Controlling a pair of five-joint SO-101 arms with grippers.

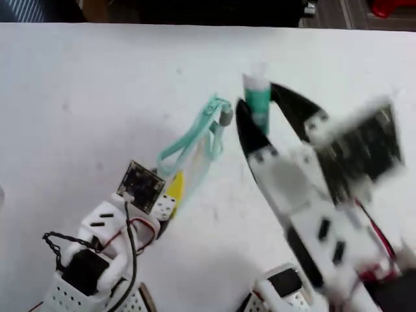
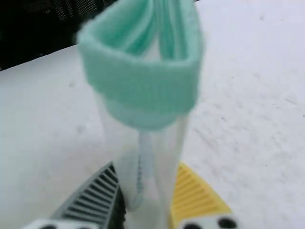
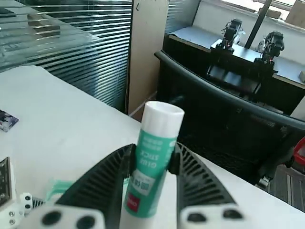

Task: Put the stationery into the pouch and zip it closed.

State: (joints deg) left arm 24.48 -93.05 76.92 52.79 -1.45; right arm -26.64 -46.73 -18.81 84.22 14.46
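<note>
From above, you are seeing the pouch (image 1: 192, 140), clear with a mint green band, stretching away from the left gripper (image 1: 170, 195) over the white bench (image 1: 97, 97). The glue stick (image 1: 258, 101) is sitting just beside the pouch's far end. The left wrist view is bringing you close to the pouch's green band and its clear wall. The right wrist view is adding the room beyond the pouch: window blinds (image 3: 71, 38), a black chair (image 3: 214, 114) and a desk (image 3: 248, 43) carrying two more small arms. Your left gripper is pinching the pouch's near end. Your right gripper (image 3: 152, 152) is squeezing the glue stick from both sides, white cap pointing away.
</note>
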